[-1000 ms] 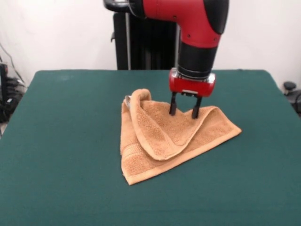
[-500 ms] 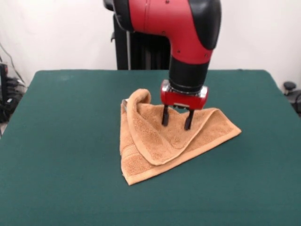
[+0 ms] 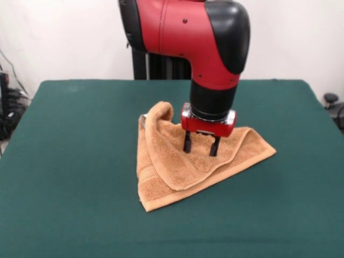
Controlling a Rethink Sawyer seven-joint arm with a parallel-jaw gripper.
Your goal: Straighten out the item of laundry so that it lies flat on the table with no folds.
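The item of laundry (image 3: 177, 166), an orange-tan terry towel, lies folded over itself in a rough triangle near the middle of the green table (image 3: 64, 161). One flap is doubled over the lower layer, and a rolled hump stands up at its far left corner. My gripper (image 3: 200, 148) stands open directly over the folded flap, with both black fingertips (image 3: 187, 146) low on the cloth or touching it. Nothing is held between the fingers.
The red and black arm comes down over the far half of the towel. Cables and dark equipment sit beyond the table's left and right edges.
The gripper has moved left and toward the camera across the towel and come lower onto the flap. The towel has barely shifted.
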